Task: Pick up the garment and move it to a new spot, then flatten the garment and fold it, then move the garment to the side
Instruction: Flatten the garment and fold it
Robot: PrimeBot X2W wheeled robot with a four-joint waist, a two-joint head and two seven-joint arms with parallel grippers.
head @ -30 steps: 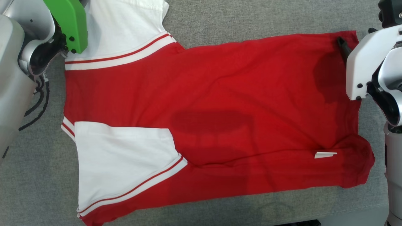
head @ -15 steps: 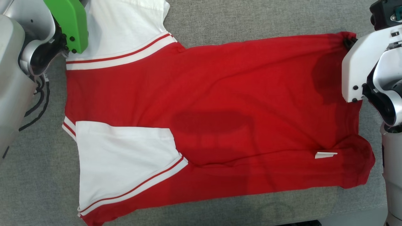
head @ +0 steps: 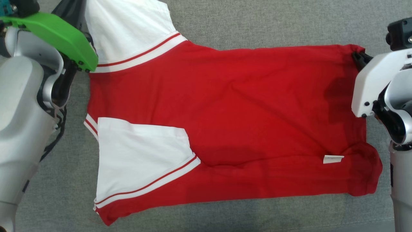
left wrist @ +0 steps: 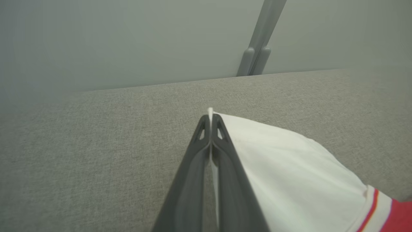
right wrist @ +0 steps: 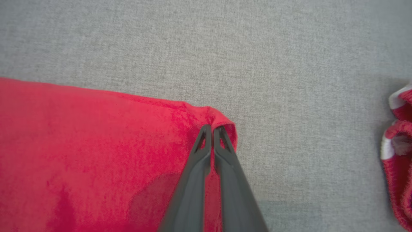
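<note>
1. Head view shows the garment [head: 231, 129], a red shirt with white sleeves, lying spread on the grey surface [head: 257, 25] between the two arms. The largest risk, I judge, is an uneven lift: if one arm pulls harder or sooner, the whole body skews and bunches and the flat lay is lost.
2. The white sleeve [head: 128, 29] at the far left is the next weak spot. The left gripper [left wrist: 210, 117] is pressed together on its very edge, with only a sliver of cloth poking past the tips. So thin a bite could slip free under tension.
3. The right gripper [right wrist: 212, 129] pinches the red hem corner, which puckers into a small fold around the tips. It may hold one layer only, in which case the layer beneath would sag away.
4. The folded-in sleeve [head: 141, 161] rests loose on the red body and could flop open when raised.
5. The surface is a grey woven cloth. It looks grippy, so dragging rather than lifting would likely crease the shirt.
6. Behind its far edge stands a plain pale wall [left wrist: 128, 38] with a grey upright post [left wrist: 260, 38].
7. A white label [head: 333, 159] sits near the lower right hem. Whether the red-and-white cloth [right wrist: 399, 145] at the right wrist view's edge belongs to this shirt, I cannot tell.
</note>
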